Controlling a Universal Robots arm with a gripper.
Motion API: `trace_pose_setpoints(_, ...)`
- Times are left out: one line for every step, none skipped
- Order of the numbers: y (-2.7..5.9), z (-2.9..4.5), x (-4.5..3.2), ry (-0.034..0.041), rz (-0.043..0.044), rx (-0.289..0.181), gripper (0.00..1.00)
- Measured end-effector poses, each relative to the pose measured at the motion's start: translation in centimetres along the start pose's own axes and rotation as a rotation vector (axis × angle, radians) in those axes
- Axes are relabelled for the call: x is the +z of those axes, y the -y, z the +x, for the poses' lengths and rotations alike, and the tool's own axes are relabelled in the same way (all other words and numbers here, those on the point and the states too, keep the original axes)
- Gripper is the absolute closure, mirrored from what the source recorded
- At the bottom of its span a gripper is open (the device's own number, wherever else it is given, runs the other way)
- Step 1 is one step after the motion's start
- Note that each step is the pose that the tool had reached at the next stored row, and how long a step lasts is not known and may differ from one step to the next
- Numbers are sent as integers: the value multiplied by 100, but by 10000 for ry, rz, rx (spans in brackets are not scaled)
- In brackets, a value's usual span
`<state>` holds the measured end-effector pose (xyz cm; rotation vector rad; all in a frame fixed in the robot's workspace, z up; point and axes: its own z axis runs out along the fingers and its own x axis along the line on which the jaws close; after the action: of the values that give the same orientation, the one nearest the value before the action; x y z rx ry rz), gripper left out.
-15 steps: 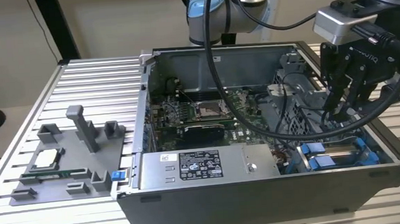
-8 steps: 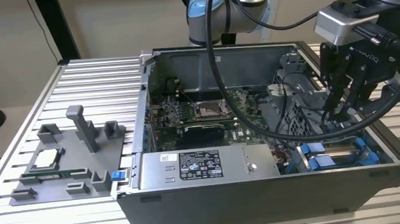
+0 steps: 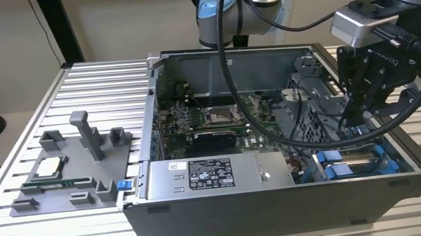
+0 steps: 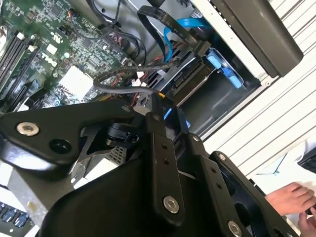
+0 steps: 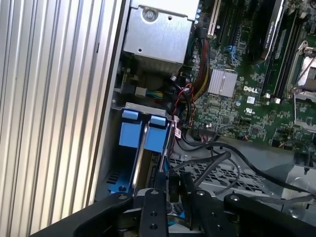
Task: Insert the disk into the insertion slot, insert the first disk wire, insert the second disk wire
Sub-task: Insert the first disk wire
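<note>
On ribbed aluminium table [image 3: 98,81]: black pincer [image 3: 349,122] clamps black wire plug [image 5: 175,188]; blue-framed silver disk [image 5: 132,134] seated just beneath it.

gripper [image 3: 352,119] pointing downward, arm [image 3: 222,10] arched above

Black hand [image 3: 351,121], grey blue-capped arm [image 3: 243,18]

The insertion slot [image 3: 359,161] carries bright blue clips [image 3: 340,170]. The motherboard [image 3: 218,120] is green, the computer case [image 3: 275,215] dull grey, the sticker [image 3: 209,174] on the power supply [image 3: 268,172] black-and-white, and the table [image 3: 92,87] ribbed silver.
</note>
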<state>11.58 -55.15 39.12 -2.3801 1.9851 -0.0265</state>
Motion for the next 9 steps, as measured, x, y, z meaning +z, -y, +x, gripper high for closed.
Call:
trace_pose_setpoints(1,-1,0,1,-1,-10,0)
trace_pose_setpoints(5,-1,0,1,-1,-22,0)
trace_pose_setpoints(8,-1,0,1,-1,-31,0)
trace_pose_setpoints(12,0,0,0,-1,-40,0)
trace_pose_setpoints(16,0,0,1,-1,-52,0)
trace_pose_setpoints(16,0,0,1,-2,-55,0)
trace_pose_setpoints(16,0,0,2,-1,-55,0)
trace_pose_setpoints(16,1,1,2,-1,-56,0)
trace_pose_setpoints(16,1,1,2,-1,-57,0)
